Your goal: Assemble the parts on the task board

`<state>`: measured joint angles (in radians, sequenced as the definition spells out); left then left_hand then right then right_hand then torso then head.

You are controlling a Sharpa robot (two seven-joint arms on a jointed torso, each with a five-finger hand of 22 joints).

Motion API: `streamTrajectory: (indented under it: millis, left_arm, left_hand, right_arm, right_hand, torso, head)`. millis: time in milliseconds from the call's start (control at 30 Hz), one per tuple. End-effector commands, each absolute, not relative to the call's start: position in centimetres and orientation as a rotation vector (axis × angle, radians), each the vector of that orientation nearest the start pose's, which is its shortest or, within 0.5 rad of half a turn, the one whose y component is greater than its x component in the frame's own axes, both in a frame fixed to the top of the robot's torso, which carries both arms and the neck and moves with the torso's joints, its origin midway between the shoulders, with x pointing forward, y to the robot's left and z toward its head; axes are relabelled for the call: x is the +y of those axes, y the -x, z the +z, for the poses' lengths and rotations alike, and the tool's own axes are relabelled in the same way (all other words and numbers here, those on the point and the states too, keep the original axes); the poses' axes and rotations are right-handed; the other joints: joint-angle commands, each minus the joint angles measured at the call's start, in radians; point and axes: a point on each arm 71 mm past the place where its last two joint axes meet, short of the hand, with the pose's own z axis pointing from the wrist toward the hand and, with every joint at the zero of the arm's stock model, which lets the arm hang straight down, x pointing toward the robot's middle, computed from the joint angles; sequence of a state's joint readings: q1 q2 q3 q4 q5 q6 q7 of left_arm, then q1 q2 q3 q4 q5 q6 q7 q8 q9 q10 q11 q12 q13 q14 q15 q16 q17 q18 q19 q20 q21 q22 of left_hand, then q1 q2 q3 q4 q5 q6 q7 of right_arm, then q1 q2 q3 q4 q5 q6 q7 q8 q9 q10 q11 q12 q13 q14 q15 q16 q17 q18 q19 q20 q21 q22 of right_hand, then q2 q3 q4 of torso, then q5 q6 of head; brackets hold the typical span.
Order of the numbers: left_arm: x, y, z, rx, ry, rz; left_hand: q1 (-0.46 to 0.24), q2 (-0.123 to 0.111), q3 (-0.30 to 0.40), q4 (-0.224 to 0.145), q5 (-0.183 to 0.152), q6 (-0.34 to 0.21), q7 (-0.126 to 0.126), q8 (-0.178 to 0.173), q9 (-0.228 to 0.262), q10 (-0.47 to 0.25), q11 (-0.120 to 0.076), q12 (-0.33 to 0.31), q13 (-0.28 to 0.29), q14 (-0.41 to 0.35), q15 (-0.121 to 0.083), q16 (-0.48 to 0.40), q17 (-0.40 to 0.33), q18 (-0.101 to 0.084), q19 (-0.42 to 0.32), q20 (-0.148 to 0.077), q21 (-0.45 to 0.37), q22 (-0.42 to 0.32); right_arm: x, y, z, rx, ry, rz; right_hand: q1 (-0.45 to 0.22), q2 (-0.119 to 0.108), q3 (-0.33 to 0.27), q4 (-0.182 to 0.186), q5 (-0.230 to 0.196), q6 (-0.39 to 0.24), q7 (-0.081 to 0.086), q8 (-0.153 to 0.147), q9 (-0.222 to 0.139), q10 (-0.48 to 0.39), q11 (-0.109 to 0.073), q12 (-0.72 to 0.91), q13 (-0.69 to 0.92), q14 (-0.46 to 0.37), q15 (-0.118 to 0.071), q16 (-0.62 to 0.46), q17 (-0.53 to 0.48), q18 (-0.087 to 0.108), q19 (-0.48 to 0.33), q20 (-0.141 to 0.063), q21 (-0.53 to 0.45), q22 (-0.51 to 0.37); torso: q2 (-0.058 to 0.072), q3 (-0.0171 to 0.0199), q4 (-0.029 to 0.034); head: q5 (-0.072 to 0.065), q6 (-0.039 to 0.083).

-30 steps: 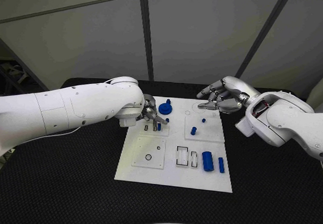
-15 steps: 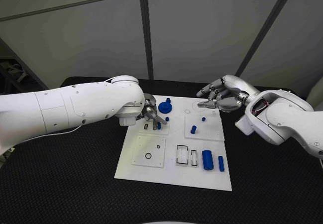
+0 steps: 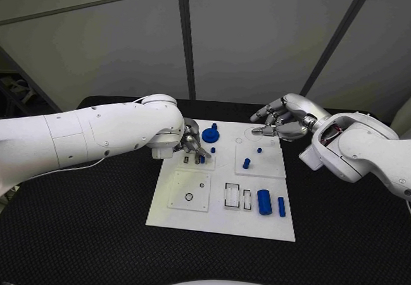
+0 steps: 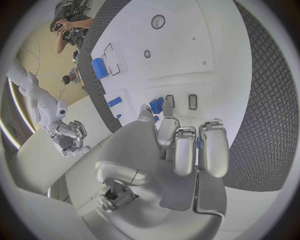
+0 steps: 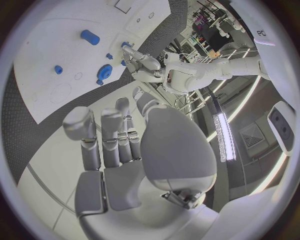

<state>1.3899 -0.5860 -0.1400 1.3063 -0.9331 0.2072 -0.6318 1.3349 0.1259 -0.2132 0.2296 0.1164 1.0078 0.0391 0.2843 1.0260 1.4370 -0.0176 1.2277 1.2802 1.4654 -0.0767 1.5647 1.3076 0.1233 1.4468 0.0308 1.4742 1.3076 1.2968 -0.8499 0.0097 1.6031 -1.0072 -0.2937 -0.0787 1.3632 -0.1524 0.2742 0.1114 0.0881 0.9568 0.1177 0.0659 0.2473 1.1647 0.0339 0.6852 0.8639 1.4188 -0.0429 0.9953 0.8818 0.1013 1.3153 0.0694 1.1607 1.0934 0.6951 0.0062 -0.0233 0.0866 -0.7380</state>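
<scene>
**Left hand sits over the slot block; the small blue peg is held in its fingertips**

From my seat, the relation that matters is between my left hand point(image 3: 191, 145) and the small blue part point(image 4: 156, 105) at its fingertips. In the left wrist view that part is held between thumb and finger above the task board point(image 3: 223, 213), right next to two dark rectangular slots point(image 4: 192, 101). The fingers are curled down and close together, not spread.

On the head view, taking the board's centre as the clock's middle, the left hand works at about 11 o'clock, with the blue round knob point(image 3: 210, 139) just beyond it toward 12. A short blue peg point(image 3: 247, 163) stands near the centre, slightly toward 1. The large blue cylinder point(image 3: 264, 202) and the slim blue bar point(image 3: 281, 206) lie side by side at roughly 5 o'clock, long axes running from the near edge to the far edge.

My right hand point(image 3: 281, 125) hovers off the board's far right corner, about 1 o'clock, fingers curled with nothing visible in them. The left hand is plainly the nearer one to the slots, so I judge the next move is its own: seating the small part in a slot.
</scene>
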Motion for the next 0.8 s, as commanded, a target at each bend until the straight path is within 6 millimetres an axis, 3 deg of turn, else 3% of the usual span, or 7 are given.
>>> streamTrajectory:
  millis: [33,133,200,333,467,600,800]
  left_arm:
    - [15.41,-52.79,-18.24,2.383,0.165,-0.335]
    - [15.44,-52.82,-18.26,2.386,0.175,-0.346]
    - [15.44,-52.82,-18.27,2.388,0.183,-0.354]
    - [15.44,-52.81,-18.26,2.387,0.191,-0.361]
    - [15.5,-52.75,-18.27,2.392,0.203,-0.374]
    - [15.64,-52.6,-18.3,2.397,0.214,-0.384]
    - [15.89,-52.31,-18.26,2.388,0.232,-0.393]
  left_hand:
    - [0.036,0.012,0.018,-0.016,0.008,0.005,-0.002,-0.008,0.002,0.001,-0.012,0.009,0.106,0.105,-0.007,0.006,0.263,-0.076,-0.004,0.0,-0.005,0.043]
    - [0.065,0.028,0.037,-0.041,0.007,0.007,-0.004,-0.016,0.003,0.001,-0.013,0.006,0.106,0.105,-0.009,0.006,0.263,-0.076,-0.005,-0.002,-0.005,0.043]
    - [0.078,0.039,0.047,-0.058,-0.023,0.01,-0.005,-0.023,0.004,0.001,-0.014,0.003,0.106,0.105,-0.009,0.006,0.263,-0.076,-0.005,-0.002,-0.006,0.044]
    - [0.09,0.049,0.057,-0.075,-0.018,0.01,-0.005,-0.031,0.005,0.001,-0.015,0.0,0.106,0.105,-0.009,0.006,0.263,-0.075,-0.006,-0.003,-0.007,0.043]
    - [0.101,0.059,0.067,-0.094,0.002,0.01,-0.005,-0.04,0.005,0.0,-0.015,-0.004,0.105,0.105,-0.009,0.006,0.263,-0.075,-0.008,-0.003,-0.008,0.042]
    - [0.117,0.067,0.082,-0.122,0.053,0.009,-0.006,-0.051,0.006,-0.001,-0.016,-0.009,0.104,0.105,-0.01,0.006,0.263,-0.075,-0.008,-0.004,-0.008,0.043]
    - [0.142,0.077,0.113,-0.173,0.098,0.011,-0.004,-0.06,0.015,0.002,-0.015,-0.011,0.105,0.105,-0.009,0.006,0.263,-0.075,-0.007,-0.004,-0.008,0.046]
  right_arm:
    - [-18.17,-49.1,-11.76,1.671,-0.179,0.962]
    - [-18.18,-49.14,-11.79,1.673,-0.18,0.96]
    - [-18.21,-49.19,-11.8,1.673,-0.181,0.959]
    - [-18.26,-49.26,-11.83,1.674,-0.183,0.956]
    - [-18.3,-49.33,-11.86,1.676,-0.184,0.954]
    - [-18.34,-49.4,-11.9,1.678,-0.183,0.953]
    - [-18.44,-49.56,-11.97,1.68,-0.183,0.949]
  right_hand:
    - [-0.004,-0.004,0.005,0.002,0.006,-0.003,0.001,-0.002,0.001,-0.005,-0.001,-0.007,-0.002,0.006,0.002,-0.008,-0.003,0.006,0.002,0.001,-0.007,-0.003]
    - [-0.004,-0.005,0.005,0.002,0.007,-0.003,0.001,-0.002,0.001,-0.006,0.0,-0.008,-0.003,0.006,0.002,-0.01,-0.005,0.007,0.001,0.001,-0.009,-0.005]
    - [-0.004,-0.005,0.005,0.002,0.007,-0.003,0.001,-0.002,0.001,-0.006,0.0,-0.008,-0.003,0.006,0.002,-0.01,-0.005,0.007,0.001,0.001,-0.009,-0.005]
    - [-0.004,-0.005,0.005,0.002,0.007,-0.003,0.001,-0.002,0.001,-0.006,0.0,-0.008,-0.003,0.006,0.002,-0.01,-0.005,0.007,0.001,0.001,-0.009,-0.005]
    - [-0.004,-0.005,0.005,0.002,0.007,-0.003,0.001,-0.002,0.001,-0.006,0.0,-0.008,-0.003,0.006,0.002,-0.01,-0.005,0.007,0.001,0.001,-0.009,-0.005]
    - [-0.004,-0.005,0.005,0.002,0.007,-0.004,0.001,-0.002,0.001,-0.006,0.0,-0.008,-0.003,0.006,0.002,-0.011,-0.005,0.007,0.001,0.001,-0.01,-0.005]
    - [-0.005,-0.004,0.006,0.003,0.007,-0.004,0.001,-0.002,0.001,-0.006,0.0,-0.008,-0.004,0.006,0.002,-0.012,-0.005,0.007,0.002,0.001,-0.01,-0.005]
  torso:
    - [0.0,0.0001,0.0007]
    - [0.0,0.0005,-0.0009]
    - [0.0,-0.0001,-0.0005]
    - [0.0,0.0005,0.0001]
    - [0.0,0.0002,-0.0003]
    - [0.0,0.0004,-0.0002]
    - [0.0,0.0004,0.0009]
  head:
    - [0.001,-0.001]
    - [0.002,-0.002]
    - [0.001,-0.002]
    - [0.001,-0.004]
    - [0.002,-0.004]
    - [0.003,-0.005]
    - [0.004,-0.002]
